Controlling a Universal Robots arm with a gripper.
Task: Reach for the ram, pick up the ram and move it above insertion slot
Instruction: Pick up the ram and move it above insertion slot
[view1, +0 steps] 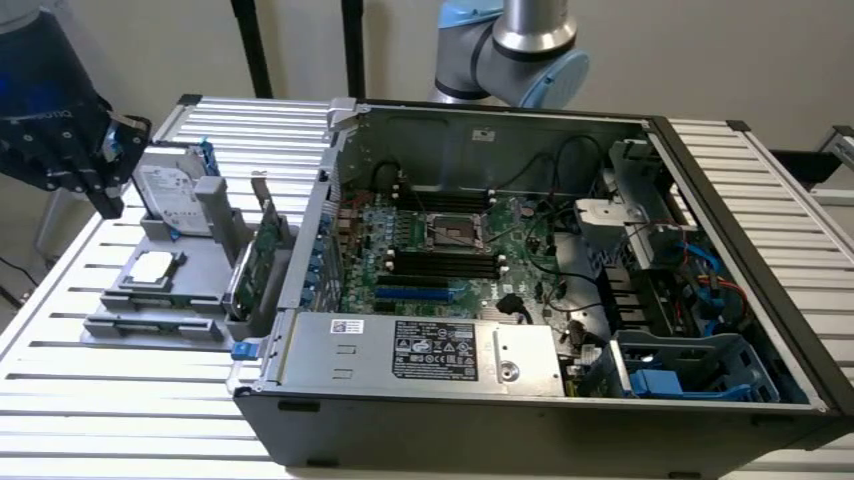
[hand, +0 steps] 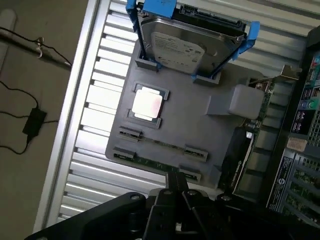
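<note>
The pincer (hand: 176, 182) is shut and empty, near the ram (hand: 150, 162). The ram looks light, thin, stiff and easy to break; hold its long edges.

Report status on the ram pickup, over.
Hand shut, holding nothing. Ram lying in the gray holder, untouched. Nothing between them.

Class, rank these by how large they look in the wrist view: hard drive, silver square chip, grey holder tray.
Largest to smallest:
1. grey holder tray
2. hard drive
3. silver square chip
</note>
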